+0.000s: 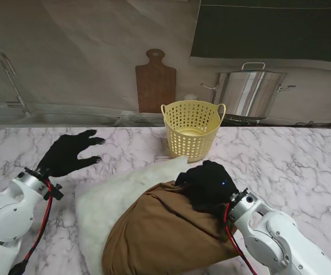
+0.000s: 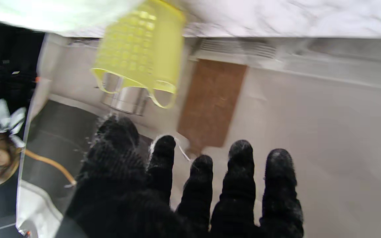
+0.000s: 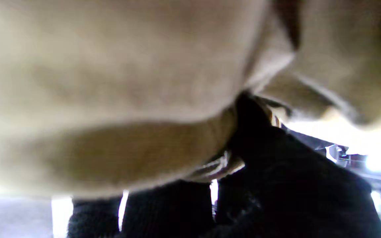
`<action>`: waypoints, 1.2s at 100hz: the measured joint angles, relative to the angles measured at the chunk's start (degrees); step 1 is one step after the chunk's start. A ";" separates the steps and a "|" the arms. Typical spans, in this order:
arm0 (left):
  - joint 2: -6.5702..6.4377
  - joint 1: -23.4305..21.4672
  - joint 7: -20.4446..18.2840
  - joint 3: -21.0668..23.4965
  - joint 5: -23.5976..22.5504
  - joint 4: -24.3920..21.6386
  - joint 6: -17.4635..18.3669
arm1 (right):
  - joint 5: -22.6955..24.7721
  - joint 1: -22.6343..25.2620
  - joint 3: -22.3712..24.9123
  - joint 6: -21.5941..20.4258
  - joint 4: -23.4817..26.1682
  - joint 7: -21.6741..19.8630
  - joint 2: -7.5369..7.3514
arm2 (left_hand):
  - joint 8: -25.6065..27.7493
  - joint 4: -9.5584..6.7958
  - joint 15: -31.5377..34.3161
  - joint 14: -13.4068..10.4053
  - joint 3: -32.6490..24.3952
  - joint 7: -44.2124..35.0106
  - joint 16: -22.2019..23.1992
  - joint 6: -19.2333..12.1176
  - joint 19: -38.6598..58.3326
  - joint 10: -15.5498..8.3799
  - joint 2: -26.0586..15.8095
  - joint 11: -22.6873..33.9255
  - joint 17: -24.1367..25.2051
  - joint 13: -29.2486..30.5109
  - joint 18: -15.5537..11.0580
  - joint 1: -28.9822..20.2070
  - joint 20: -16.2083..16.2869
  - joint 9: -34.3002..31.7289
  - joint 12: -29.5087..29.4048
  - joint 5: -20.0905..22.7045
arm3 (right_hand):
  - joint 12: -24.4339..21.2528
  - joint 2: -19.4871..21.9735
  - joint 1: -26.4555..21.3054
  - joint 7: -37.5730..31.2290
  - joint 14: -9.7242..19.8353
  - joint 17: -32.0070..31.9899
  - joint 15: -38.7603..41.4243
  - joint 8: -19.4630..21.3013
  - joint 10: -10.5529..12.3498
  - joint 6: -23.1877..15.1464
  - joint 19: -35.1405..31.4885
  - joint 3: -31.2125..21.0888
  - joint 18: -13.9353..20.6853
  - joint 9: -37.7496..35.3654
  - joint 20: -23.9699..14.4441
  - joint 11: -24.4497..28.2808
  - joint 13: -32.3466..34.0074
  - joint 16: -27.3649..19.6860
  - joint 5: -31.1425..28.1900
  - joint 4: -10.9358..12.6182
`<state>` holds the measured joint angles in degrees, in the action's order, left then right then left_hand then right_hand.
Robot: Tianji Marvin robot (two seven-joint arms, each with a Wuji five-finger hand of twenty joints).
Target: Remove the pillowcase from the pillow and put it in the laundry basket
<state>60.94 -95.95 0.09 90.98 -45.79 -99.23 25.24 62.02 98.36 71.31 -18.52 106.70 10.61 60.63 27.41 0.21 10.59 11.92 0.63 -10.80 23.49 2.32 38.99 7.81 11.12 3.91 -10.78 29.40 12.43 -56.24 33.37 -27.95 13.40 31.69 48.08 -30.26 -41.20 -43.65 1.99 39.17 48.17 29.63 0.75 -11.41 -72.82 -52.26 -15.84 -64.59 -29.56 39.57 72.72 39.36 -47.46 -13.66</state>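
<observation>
Centrally in the lower half of the stand's frame lies the fluffy white pillow [image 1: 119,197] on the white marble-patterned table [image 1: 280,154], its near portion covered by the bunched tan-brown fabric pillowcase [image 1: 159,235]. About half of the pillow shows bare toward the upper left of the bundle. The black-gloved right hand [image 1: 206,186] sits at the upper right edge of the pillowcase, fingers curled down and closed onto the cloth; the right wrist view, filled with blurred tan fabric [image 3: 127,99], shows the dark fingers [image 3: 276,165] pressed against a fold of it. The black-gloved left hand [image 1: 70,153], at the left of the frame, hangs over the marble just beside the pillow's far left corner, its fingers spread apart and holding nothing; the left wrist view confirms the splayed fingers [image 2: 240,172] with nothing between them. The pale yellow perforated plastic laundry basket [image 1: 193,127] stands upright at upper centre, just beyond the pillow's far tip. Behind the table, a brown wooden cutting board [image 1: 155,83] and a steel stockpot [image 1: 251,91] are visible.
</observation>
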 measured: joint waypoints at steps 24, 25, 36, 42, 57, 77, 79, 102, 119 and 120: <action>-1.51 3.98 -15.44 -5.36 7.14 -0.63 1.90 | -0.69 -4.80 -2.84 -0.32 -2.28 -0.03 0.25 | -8.32 0.00 -4.06 -0.61 0.22 8.32 -6.53 1.30 -0.11 0.62 4.47 -4.15 4.19 -11.00 -3.42 11.05 -5.19 15.77 -7.58 -12.16 | 0.00 0.00 0.00 0.00 0.00 0.00 -0.53 0.06 0.09 0.00 0.03 0.01 0.00 0.56 0.10 0.00 0.00 0.00 0.00 0.00; -1.60 4.07 -15.83 -5.50 7.15 -0.64 1.93 | -0.74 -4.88 -2.87 -0.31 -2.33 0.02 0.27 | -8.57 0.00 -4.28 -0.67 0.22 8.61 -6.72 1.31 -0.11 0.62 4.60 -4.20 4.22 -11.09 -3.64 11.49 -5.36 16.24 -7.86 -12.53 | 0.00 0.00 0.00 0.00 0.00 0.00 -0.55 0.07 0.09 0.00 0.03 0.02 0.00 0.56 0.10 0.00 0.00 0.00 0.00 0.00; -2.48 4.61 -17.84 -6.99 7.45 -0.63 1.96 | -0.89 -5.38 -3.04 -0.21 -2.52 0.66 0.45 | -11.18 -0.01 -5.18 -1.43 0.16 9.93 -8.58 1.68 -0.11 0.68 6.33 -5.23 5.04 -13.92 -5.08 12.29 -6.97 19.75 -10.57 -15.15 | 0.00 0.00 0.00 0.00 -0.01 0.00 -0.55 0.09 0.09 0.00 0.04 0.02 0.00 0.56 0.11 0.00 0.00 0.00 0.00 0.00; -2.85 4.88 -18.06 -8.13 7.21 -0.40 1.94 | -0.86 -5.57 -3.11 -0.15 -2.56 0.85 0.48 | -11.74 -0.01 -5.16 -1.59 0.16 9.97 -8.89 1.84 -0.11 0.68 6.34 -5.23 5.62 -13.99 -5.69 12.29 -7.52 19.76 -11.17 -15.62 | 0.00 0.00 0.00 0.00 -0.01 0.00 -0.56 0.10 0.09 0.00 0.04 0.02 0.00 0.56 0.12 0.00 0.00 0.00 0.00 0.00; -3.44 6.52 -18.99 -12.50 6.92 2.08 1.88 | -0.86 -6.58 -3.94 0.50 -3.27 1.17 0.51 | -11.90 -0.01 -5.22 -2.44 0.14 9.96 -9.29 1.87 -0.11 0.33 6.35 -4.82 5.65 -14.51 -6.48 12.17 -7.69 18.55 -11.29 -15.62 | 0.00 0.00 0.00 0.00 -0.01 0.00 -0.57 0.10 0.09 0.00 0.04 0.03 0.00 0.56 0.14 0.00 0.00 0.00 0.00 0.00; -3.68 8.40 -21.95 -17.38 4.85 5.76 -1.35 | -0.64 -7.11 -4.14 1.31 -4.19 1.11 0.58 | -11.92 -0.01 -4.52 -3.36 -0.08 9.73 -9.32 1.73 -0.11 -0.20 6.35 -3.43 4.97 -13.65 -7.00 11.09 -7.70 14.96 -10.57 -14.42 | 0.00 0.00 0.00 0.00 -0.01 -0.11 -1.09 0.37 0.12 0.00 0.05 0.11 0.00 0.56 0.18 0.00 0.00 0.02 0.00 0.00; -3.69 8.52 -22.17 -17.66 4.27 5.96 -1.84 | -0.53 -7.06 -4.03 1.31 -4.22 1.10 0.58 | -11.93 -0.01 -4.74 -3.55 -0.08 9.75 -9.32 1.71 -0.11 -0.20 6.35 -3.43 4.97 -13.64 -7.04 11.09 -7.70 14.96 -10.50 -14.78 | 0.00 0.00 0.00 0.00 -0.01 -0.33 -1.13 0.48 0.16 0.00 0.05 0.11 0.00 0.56 0.18 0.00 0.00 0.02 0.04 0.00; -4.04 10.57 -26.39 -19.95 2.53 7.65 -5.59 | 2.24 -3.63 0.75 0.15 -3.38 0.96 0.76 | -12.90 -0.01 -5.31 -4.81 0.54 10.76 -10.30 0.35 -0.56 -1.21 5.23 -3.54 5.88 -14.05 -9.14 11.08 -7.75 14.96 -10.24 -15.31 | 0.00 0.26 0.00 0.00 0.72 -1.09 -1.87 0.60 0.83 -0.10 0.15 1.06 0.00 1.32 0.19 0.00 -0.02 0.02 0.14 0.00; -4.18 12.00 -28.70 -20.99 1.66 8.30 -7.37 | 3.89 0.22 4.66 0.06 -2.08 0.63 0.65 | -12.95 -0.01 -5.36 -5.41 0.63 11.59 -10.51 -1.25 -1.22 -1.50 4.57 -4.04 5.97 -14.05 -10.41 11.09 -7.78 14.96 -10.22 -15.89 | 0.01 0.67 0.00 0.02 1.40 -1.15 -2.83 0.92 0.87 -0.74 0.16 1.76 0.00 1.32 0.20 0.00 -0.13 -0.03 0.68 0.00; -4.18 12.05 -28.77 -21.02 1.64 8.32 -7.46 | 4.04 0.44 4.89 0.07 -2.01 0.64 0.64 | -12.96 -0.01 -5.36 -5.42 0.63 11.60 -10.51 -1.31 -1.22 -1.50 4.57 -4.05 5.97 -14.05 -10.48 11.09 -7.78 14.96 -10.22 -15.89 | 0.01 0.67 0.00 0.02 1.40 -1.15 -3.02 0.92 0.87 -0.76 0.16 1.83 0.00 1.32 0.20 0.00 -0.13 -0.03 0.69 0.00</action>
<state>56.76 -83.90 -28.69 69.96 -44.15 -90.91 17.78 66.05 98.81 76.20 -18.45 104.68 11.25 61.27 14.45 0.20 5.23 6.50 1.27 0.80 12.98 1.01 37.77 6.31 15.69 -0.14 -4.81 15.35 1.95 -45.15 25.59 -12.99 3.18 15.80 48.08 -29.59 -41.20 -43.63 3.39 38.02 45.15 30.55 1.62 -12.17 -72.67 -50.43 -15.84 -63.28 -29.36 39.57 72.59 39.33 -46.77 -13.67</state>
